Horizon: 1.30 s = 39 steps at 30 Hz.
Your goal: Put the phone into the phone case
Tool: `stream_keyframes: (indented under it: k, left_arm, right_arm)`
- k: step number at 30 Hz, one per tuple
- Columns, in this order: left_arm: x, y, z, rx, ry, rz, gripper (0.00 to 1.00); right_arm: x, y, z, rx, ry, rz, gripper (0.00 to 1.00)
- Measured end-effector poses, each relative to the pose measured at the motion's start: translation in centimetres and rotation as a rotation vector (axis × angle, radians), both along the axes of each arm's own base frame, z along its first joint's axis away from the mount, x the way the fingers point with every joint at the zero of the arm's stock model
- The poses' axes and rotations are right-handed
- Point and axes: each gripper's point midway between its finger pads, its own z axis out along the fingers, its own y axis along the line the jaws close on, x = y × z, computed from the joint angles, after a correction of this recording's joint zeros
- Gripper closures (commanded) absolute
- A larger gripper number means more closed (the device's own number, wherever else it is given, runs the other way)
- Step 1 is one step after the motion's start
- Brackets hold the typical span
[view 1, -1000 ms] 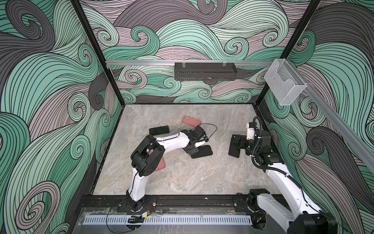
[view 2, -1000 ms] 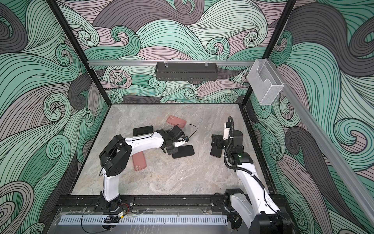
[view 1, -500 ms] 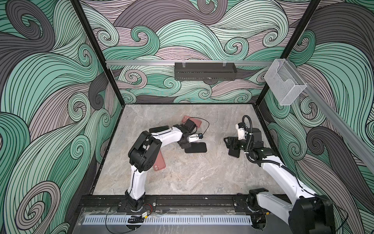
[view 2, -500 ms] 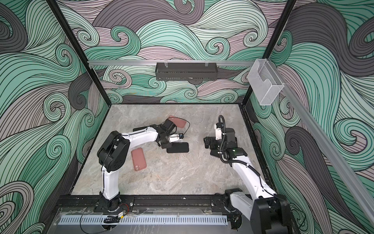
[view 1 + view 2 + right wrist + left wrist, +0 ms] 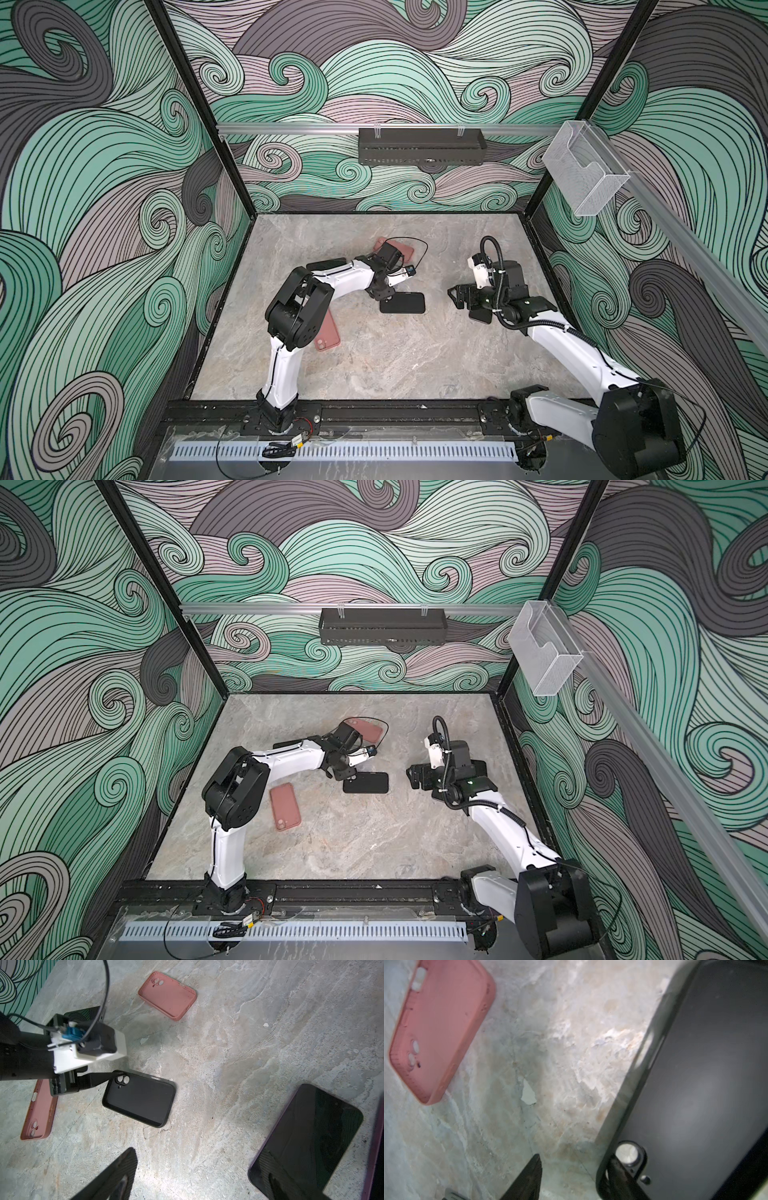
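Black and lying open side up, the phone case [image 5: 402, 303] [image 5: 366, 782] [image 5: 695, 1084] [image 5: 139, 1099] sits flat near the middle of the marble-patterned counter [image 5: 374, 365], its long side running across in both top views; its camera cut-out is at the end nearest the left gripper [image 5: 380, 293] [image 5: 343, 773] [image 5: 574, 1157]; the jaws there stand partly apart, one finger [image 5: 620, 1180] at the cut-out corner inside the case rim and the other finger [image 5: 527, 1180] out over bare counter, so they straddle the corner wall without pinching it; the phone [image 5: 481, 316] [image 5: 307, 1142] lies screen up, dark glass with a purplish edge, to the right of the case and mostly hidden under the right arm's wrist in a top view; the right gripper [image 5: 457, 297] [image 5: 415, 776] [image 5: 200, 1163] hangs well above the counter between case and phone with its jaws spread wide and empty; in the right wrist view one finger [image 5: 276, 1186] crosses the near end of the phone's screen, though it does not touch the glass, and the other [image 5: 116, 1176] is over bare counter; a pink case [image 5: 370, 728] [image 5: 168, 995] lies open side up toward the back wall, partly behind the left wrist; another pink case [image 5: 328, 336] [image 5: 284, 806] [image 5: 39, 1109] lies nearer the front, by the left arm's elbow; a dark slab [image 5: 326, 264] [image 5: 286, 744] shows under the left forearm.
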Motion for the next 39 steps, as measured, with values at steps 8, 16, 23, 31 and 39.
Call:
stream_keyframes:
  k: [8, 16, 23, 31, 39]
  left_arm:
    - [1.2, 2.0, 5.6, -0.259, -0.065, 0.361, 0.39]
    - [-2.9, 3.4, 7.3, -0.584, 0.079, 0.739, 0.39]
    - [-7.1, 5.2, 2.6, -0.613, 0.246, 0.974, 0.4]
    - [-8.7, 6.4, 4.6, -0.67, 0.242, 1.031, 0.45]
    - [-9.7, 8.7, 5.8, -0.722, 0.223, 1.091, 0.44]
  right_arm:
    - [0.4, 0.5, 0.0, -0.043, 0.069, 0.002, 0.16]
    - [-0.7, 2.8, -2.2, -0.076, 0.197, 0.027, 0.22]
    - [-1.1, 5.3, -5.4, -0.087, 0.314, 0.02, 0.32]
    - [-0.3, 7.0, -8.9, -0.069, 0.393, -0.03, 0.4]
    - [0.8, 8.8, -9.9, -0.047, 0.408, -0.028, 0.46]
